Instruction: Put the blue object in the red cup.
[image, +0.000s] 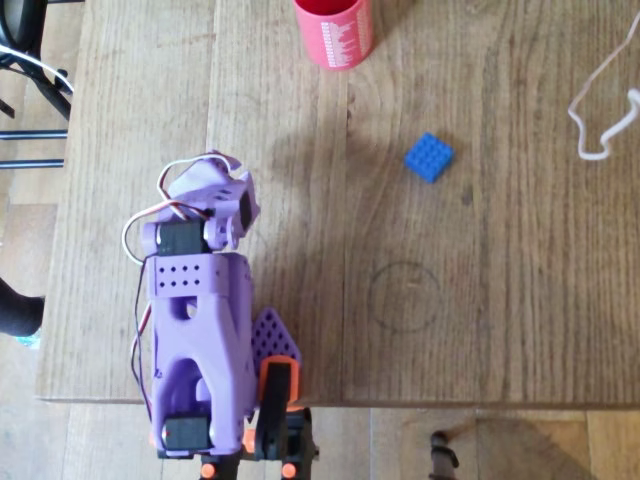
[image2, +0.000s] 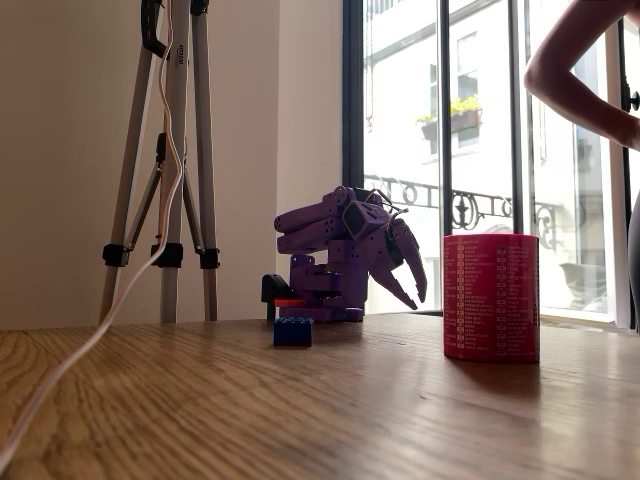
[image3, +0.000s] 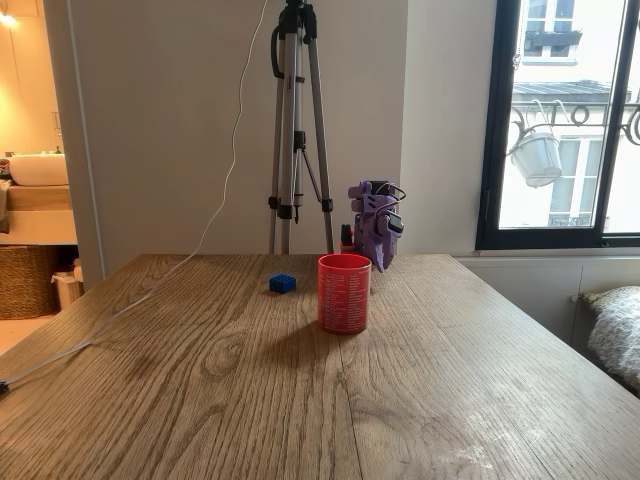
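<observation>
In the overhead view, a small flat square bright-blue plastic brick with studs on top (image: 429, 157) is seen lying flat on the bare wooden table (image: 500, 300), well apart from the red cylindrical cup with white printed text (image: 334, 32), which stands upright at the top edge of the picture, up and to the left of the brick. The purple plastic robot arm (image: 198, 330) is folded over its base at the table's lower edge, and its two-finger gripper (image: 232, 195) is seen from above, away from both brick and cup; whether its fingers are parted cannot be told from here. A white cable (image: 600, 110) lies looped at the right. In a fixed view taken low across the table, the brick (image2: 292, 331) is seen resting in front of the arm's base, left of the cup (image2: 491, 296), apart from it. The gripper (image2: 411, 288) hangs above the tabletop with its fingers pointing down, slightly parted and grasping nothing. A tripod (image2: 170, 150) stands behind at the left, and a person's arm (image2: 580, 60) shows at the upper right. In another fixed view, the brick (image3: 282, 283) lies just left of and behind the cup (image3: 343, 292), with the folded arm (image3: 375, 225) behind them at the table's far edge.
</observation>
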